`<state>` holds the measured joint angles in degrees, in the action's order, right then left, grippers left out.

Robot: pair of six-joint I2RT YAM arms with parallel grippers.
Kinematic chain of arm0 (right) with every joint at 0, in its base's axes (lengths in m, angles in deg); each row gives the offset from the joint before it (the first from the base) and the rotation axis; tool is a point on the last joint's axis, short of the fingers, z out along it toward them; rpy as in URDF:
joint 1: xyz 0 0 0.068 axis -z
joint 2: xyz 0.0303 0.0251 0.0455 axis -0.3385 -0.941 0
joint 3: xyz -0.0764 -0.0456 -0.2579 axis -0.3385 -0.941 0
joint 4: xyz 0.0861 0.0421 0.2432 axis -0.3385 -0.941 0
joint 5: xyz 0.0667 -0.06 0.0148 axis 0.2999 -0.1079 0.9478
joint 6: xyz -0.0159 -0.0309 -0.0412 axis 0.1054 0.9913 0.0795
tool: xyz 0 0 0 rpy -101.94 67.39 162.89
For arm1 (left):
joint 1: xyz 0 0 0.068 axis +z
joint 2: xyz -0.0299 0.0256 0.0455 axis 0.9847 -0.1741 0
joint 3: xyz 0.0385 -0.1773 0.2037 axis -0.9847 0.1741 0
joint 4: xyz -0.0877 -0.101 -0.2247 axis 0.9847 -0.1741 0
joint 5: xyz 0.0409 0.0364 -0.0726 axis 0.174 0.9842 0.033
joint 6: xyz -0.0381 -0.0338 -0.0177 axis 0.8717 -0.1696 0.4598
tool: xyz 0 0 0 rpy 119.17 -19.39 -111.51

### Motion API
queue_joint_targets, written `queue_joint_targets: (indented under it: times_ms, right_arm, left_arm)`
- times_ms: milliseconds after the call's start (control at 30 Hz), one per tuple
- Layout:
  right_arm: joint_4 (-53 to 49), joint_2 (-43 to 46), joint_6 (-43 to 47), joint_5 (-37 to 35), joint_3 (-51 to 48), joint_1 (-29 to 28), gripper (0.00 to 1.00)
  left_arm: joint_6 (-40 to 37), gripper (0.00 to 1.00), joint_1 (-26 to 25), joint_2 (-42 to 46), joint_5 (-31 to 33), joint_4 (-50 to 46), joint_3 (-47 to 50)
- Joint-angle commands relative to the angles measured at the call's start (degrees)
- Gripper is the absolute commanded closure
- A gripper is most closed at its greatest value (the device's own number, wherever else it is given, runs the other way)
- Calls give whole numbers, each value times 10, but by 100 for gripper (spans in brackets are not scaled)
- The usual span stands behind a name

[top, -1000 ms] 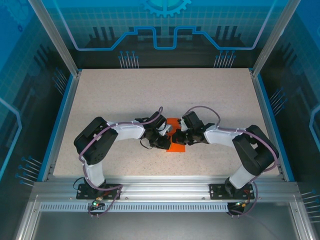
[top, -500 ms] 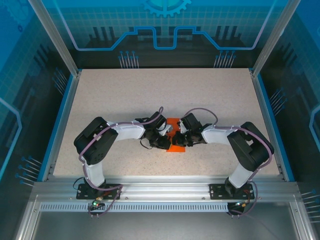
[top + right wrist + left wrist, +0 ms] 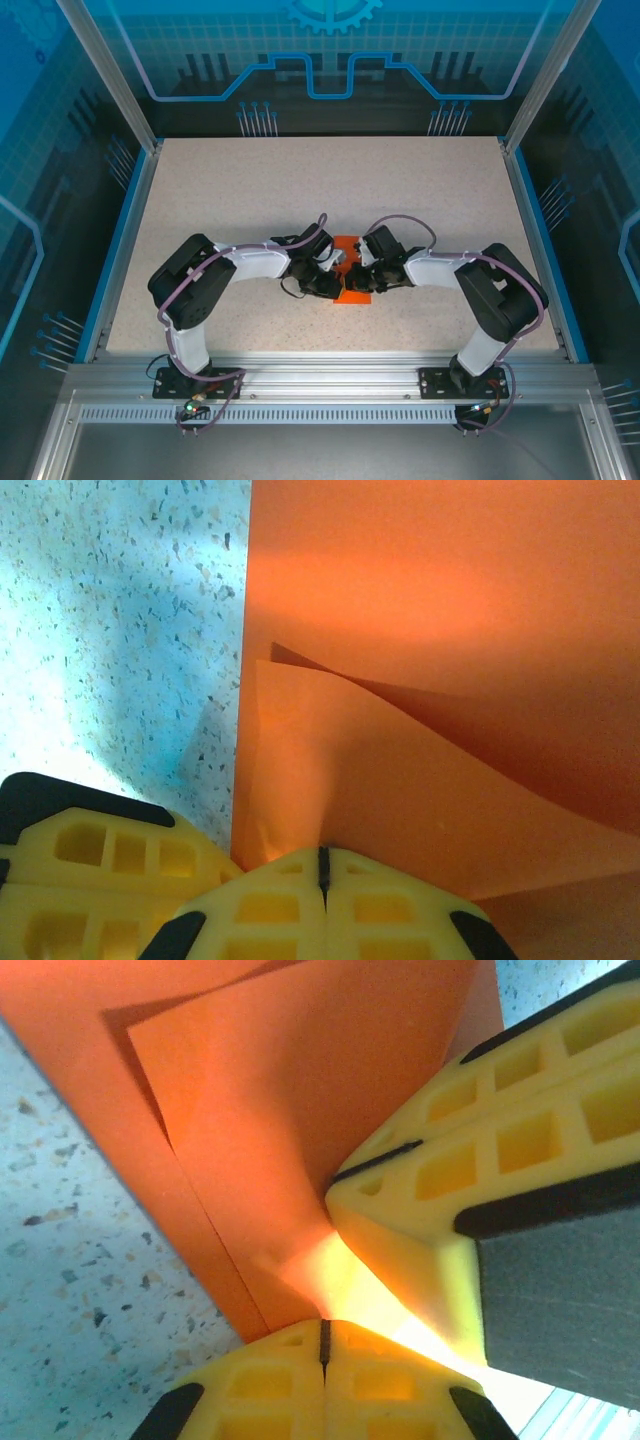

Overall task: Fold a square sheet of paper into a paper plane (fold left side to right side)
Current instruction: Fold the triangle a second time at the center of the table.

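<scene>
The square sheet of paper (image 3: 355,296) lies at the table's middle, bright orange, mostly covered by both wrists. A folded flap (image 3: 400,790) curves up off the lower layer (image 3: 430,570). My right gripper (image 3: 322,865) is shut, and the flap's wrinkled near edge runs into the seam between its yellow fingers. My left gripper (image 3: 324,1332) is shut too, its tips down on the sheet (image 3: 300,1110) close to its left edge. The two grippers touch tip to tip: the right fingers (image 3: 450,1170) show in the left wrist view, the left fingers (image 3: 100,850) in the right wrist view.
Speckled table (image 3: 300,180) stretches wide behind and to both sides of the paper. A blue-edged frame (image 3: 125,230) bounds it, with an aluminium rail (image 3: 320,385) along the near edge by the arm bases.
The right arm has drawn inward to the left, bringing its gripper tighter against the left one over the paper. The left arm has held still.
</scene>
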<state>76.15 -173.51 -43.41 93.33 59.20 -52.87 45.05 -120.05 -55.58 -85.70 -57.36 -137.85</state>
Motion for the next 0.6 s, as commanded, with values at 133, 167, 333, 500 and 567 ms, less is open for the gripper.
queue_joint_targets:
  times_ms: [133,167,333,500,567]
  right_arm:
    - [-19,4,23,-34,-16,36,95]
    - [-17,5,24,-33,-16,39,95]
    - [-18,6,30,-31,-16,52,95]
    - [-20,3,41,-28,-13,72,95]
    - [-20,1,45,-25,-11,80,95]
  left_arm:
    - [-10,100,-6,-25,36,-51,16]
    - [-10,100,-6,-26,36,-52,17]
    - [-10,100,-6,-27,38,-51,19]
    - [-11,100,-5,-26,38,-51,19]
    - [-11,100,-5,-26,38,-51,19]
